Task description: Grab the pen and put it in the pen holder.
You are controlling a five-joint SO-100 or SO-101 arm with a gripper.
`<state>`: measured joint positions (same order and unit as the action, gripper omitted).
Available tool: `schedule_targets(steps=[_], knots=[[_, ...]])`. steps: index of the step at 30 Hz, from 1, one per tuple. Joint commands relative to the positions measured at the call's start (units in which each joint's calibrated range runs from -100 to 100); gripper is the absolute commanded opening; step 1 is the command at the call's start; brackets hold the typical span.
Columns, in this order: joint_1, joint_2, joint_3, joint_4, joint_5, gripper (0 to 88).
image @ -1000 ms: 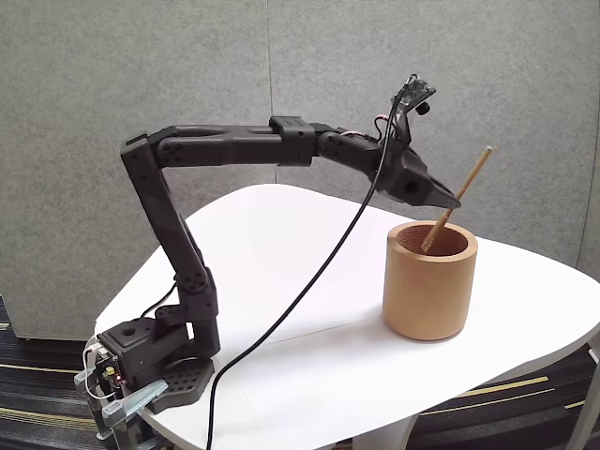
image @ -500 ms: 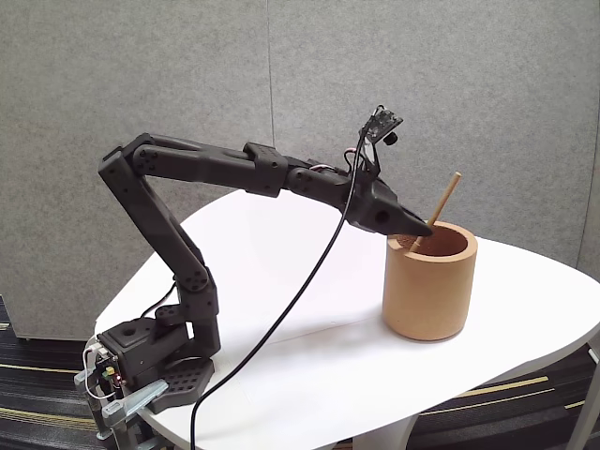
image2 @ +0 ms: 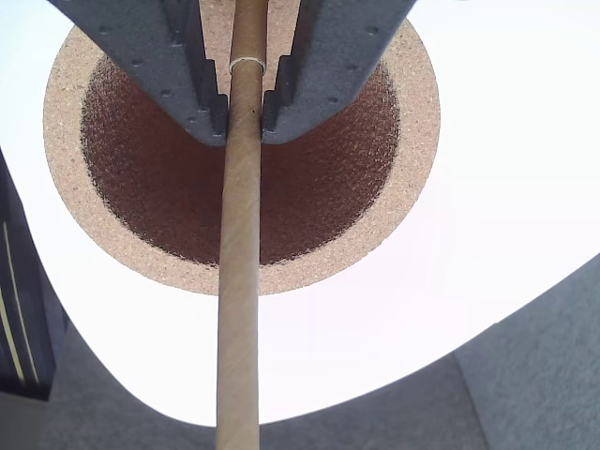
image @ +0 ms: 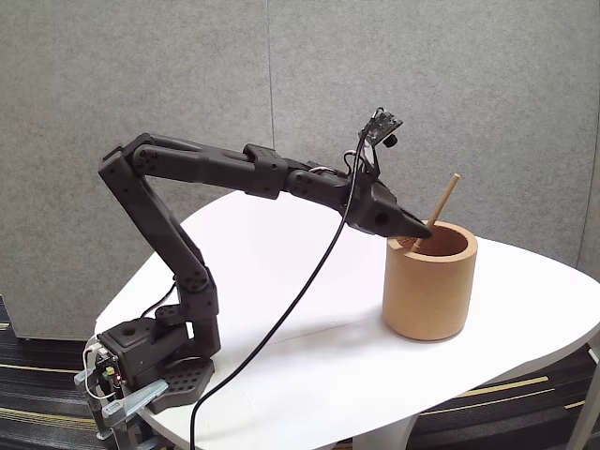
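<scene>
Even, fairly bright indoor light fills the fixed view, and the white table (image: pixel 281 272) carries only soft, faint shadows beside the arm's base and the pen holder (image: pixel 429 281). In the wrist view the table (image2: pixel 525 187) is blown out to near-white glare, while the pen (image2: pixel 239 309) looks slightly soft up close.

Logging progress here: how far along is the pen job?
Done: the pen is picked up and carried to the pen holder. In hand: the gripper grips it, lower end inside the cup's mouth, tilted. Left: release so it drops in, then withdraw.
</scene>
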<state>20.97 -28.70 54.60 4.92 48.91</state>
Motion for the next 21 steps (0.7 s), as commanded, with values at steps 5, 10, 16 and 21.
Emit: schedule_targets(steps=[5,10,16,21], knots=[[0.6,-1.6,-1.4,-1.0,0.1,13.4],[0.6,-1.6,-1.4,-1.0,0.2,17.7],[0.6,-1.7,-1.4,-1.0,0.2,17.7],[0.3,-2.2,-1.9,-0.6,0.2,17.5]])
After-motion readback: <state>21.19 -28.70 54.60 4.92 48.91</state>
